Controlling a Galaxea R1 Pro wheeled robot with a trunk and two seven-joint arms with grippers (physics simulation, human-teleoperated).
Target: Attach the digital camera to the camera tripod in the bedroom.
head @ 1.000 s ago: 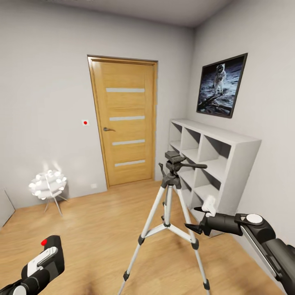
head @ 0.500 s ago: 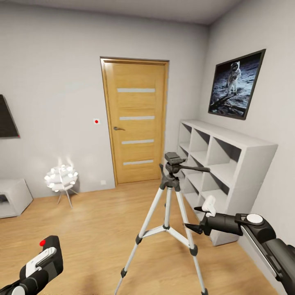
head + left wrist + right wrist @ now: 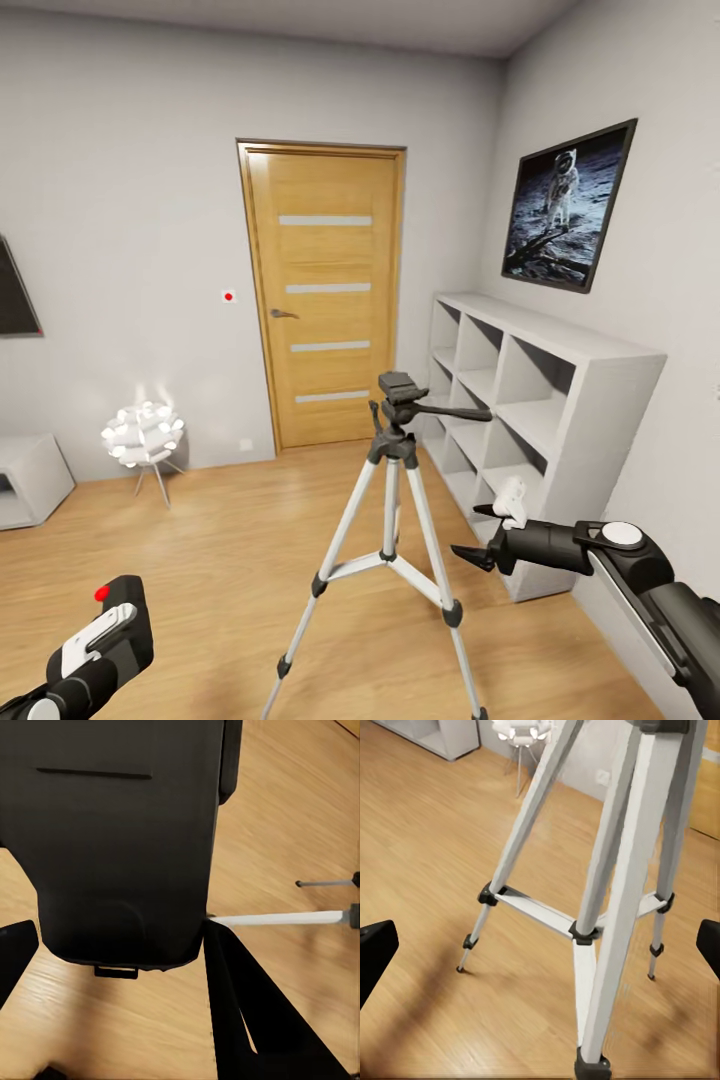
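The head view looks forward and slightly down across the bedroom from well back, facing the door (image 3: 322,295) and the camera tripod (image 3: 390,520). The right wrist view sits close to the tripod's legs (image 3: 585,907). The left wrist view presses against the digital camera (image 3: 124,840), with one tripod leg beyond.

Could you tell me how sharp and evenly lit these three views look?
Head view: sharp and evenly lit, the lamp glowing with a soft halo, walls bending toward the edges. Left wrist view: the camera is a dark mass, the tripod leg slightly soft. Right wrist view: tripod crisp, faint floor shadows.
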